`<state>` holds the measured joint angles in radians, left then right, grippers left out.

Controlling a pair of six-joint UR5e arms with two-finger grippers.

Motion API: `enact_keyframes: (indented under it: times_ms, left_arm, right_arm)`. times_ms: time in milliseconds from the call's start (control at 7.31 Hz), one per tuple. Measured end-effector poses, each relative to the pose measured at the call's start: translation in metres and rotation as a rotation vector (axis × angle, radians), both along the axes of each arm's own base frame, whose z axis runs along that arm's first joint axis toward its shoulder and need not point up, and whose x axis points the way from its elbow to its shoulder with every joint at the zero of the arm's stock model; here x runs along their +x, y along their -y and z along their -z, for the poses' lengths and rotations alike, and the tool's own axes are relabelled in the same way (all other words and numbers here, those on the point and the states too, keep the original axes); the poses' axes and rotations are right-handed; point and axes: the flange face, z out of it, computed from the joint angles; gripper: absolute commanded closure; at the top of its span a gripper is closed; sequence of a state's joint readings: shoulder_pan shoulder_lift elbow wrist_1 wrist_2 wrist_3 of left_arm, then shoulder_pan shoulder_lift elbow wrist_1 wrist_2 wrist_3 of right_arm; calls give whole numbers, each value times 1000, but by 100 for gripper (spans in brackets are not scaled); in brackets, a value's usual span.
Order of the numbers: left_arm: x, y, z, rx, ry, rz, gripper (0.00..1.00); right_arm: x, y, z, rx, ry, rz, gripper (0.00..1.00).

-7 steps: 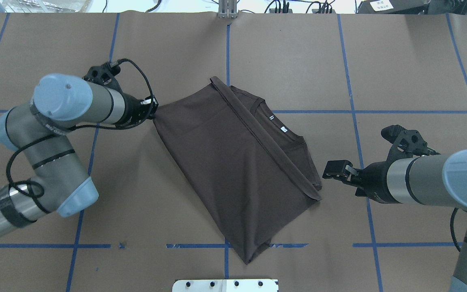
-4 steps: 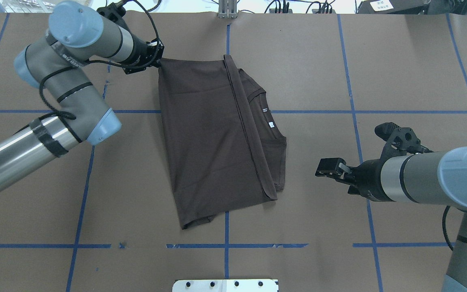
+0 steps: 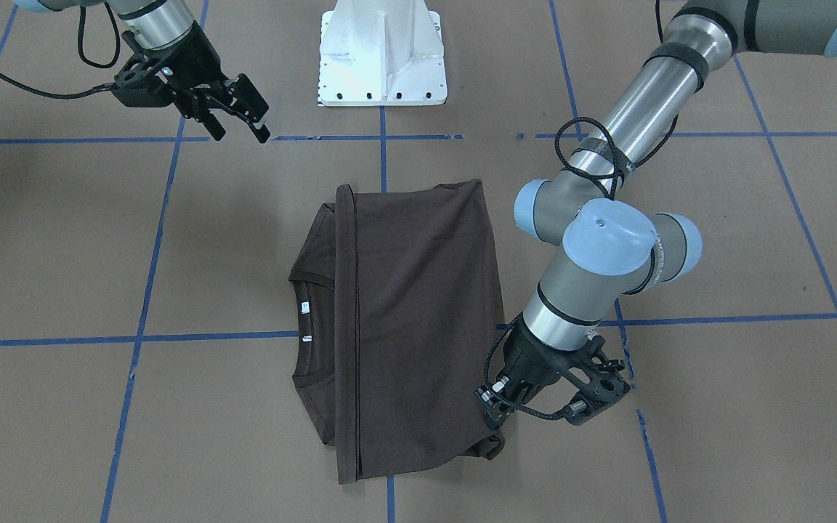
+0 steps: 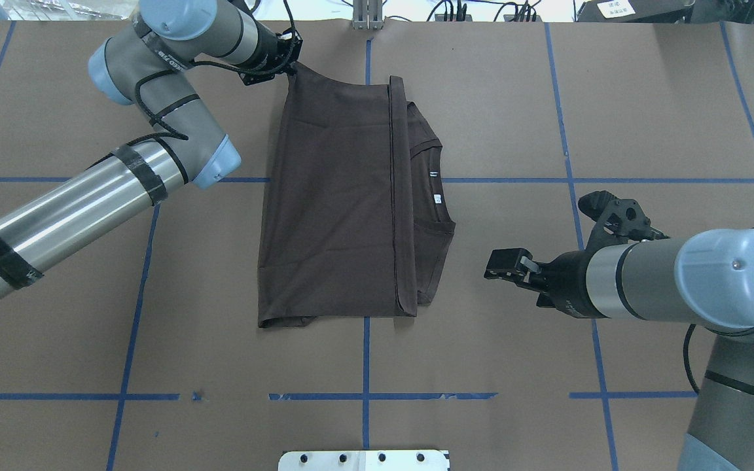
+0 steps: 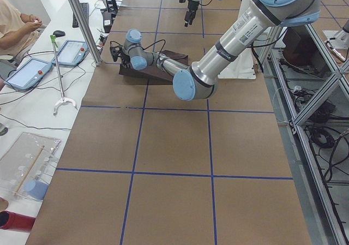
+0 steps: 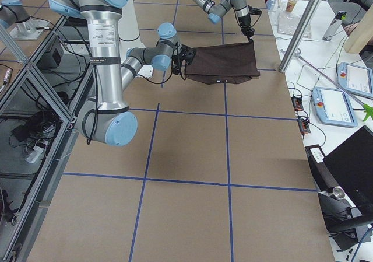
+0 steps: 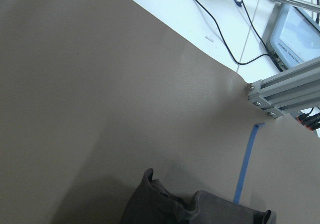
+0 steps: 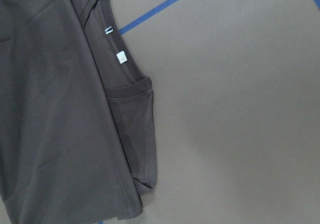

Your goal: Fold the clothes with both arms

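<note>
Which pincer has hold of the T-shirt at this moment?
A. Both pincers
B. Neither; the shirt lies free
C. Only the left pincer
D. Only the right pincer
C: the left pincer is closed on a far corner of the T-shirt, lifting it slightly. The right pincer hangs open beside the shirt, with bare table between them.

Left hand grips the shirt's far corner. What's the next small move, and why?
Probably lower the left hand and release that corner: the T-shirt lies half folded, square to the blue tape lines, and the right hand hangs open, clear of it.
</note>
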<state>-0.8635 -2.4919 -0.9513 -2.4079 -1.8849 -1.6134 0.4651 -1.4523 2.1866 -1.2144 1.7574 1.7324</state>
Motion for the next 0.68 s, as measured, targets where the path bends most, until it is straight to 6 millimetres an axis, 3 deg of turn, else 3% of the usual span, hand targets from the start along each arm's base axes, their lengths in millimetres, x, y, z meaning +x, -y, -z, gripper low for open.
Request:
enact_keyframes:
  times_ms: [137,274,410,684]
  left_arm:
    - [1,1,2,6,-6,0,21]
    - [-3,-4,7,21,-27,1,21]
    - [-19,-25,8,43,-69,3,21]
    - [-68,-95,-3,99,-148,-2,21]
  right_arm:
    - [-15,6,3,0,-1,2,0]
    - [-35,15,8,0,-9,3,0]
    - [-60,26,13,-2,-32,3,0]
    - [-110,38,17,20,-97,30,0]
